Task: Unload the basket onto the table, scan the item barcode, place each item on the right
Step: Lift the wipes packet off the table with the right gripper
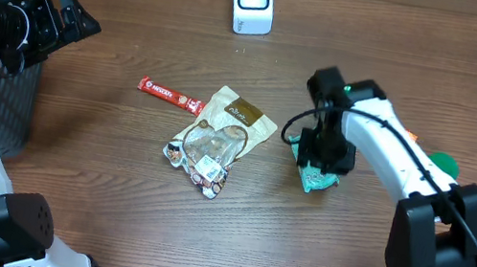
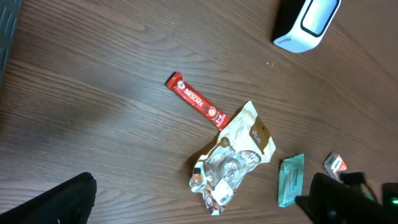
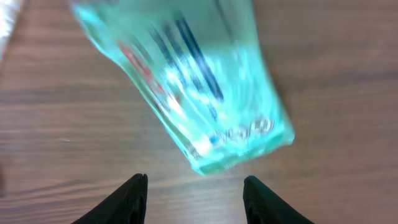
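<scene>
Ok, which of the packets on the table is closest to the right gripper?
The teal packet, lying flat just ahead of the right gripper. The red Nescafe stick and the beige pouch lie well apart from it.

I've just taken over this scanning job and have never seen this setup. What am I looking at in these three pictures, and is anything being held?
Two white-and-black robot arms work at a wooden table. One picture looks down from above; the other two come from a camera on each wrist. On the table lie a red Nescafe stick, a brown-and-clear snack bag, a teal packet and, at the far edge, the white scanner. A black mesh basket stands at the left. The right gripper hangs open just over the teal packet without gripping it. The left gripper is open and empty too.
</scene>
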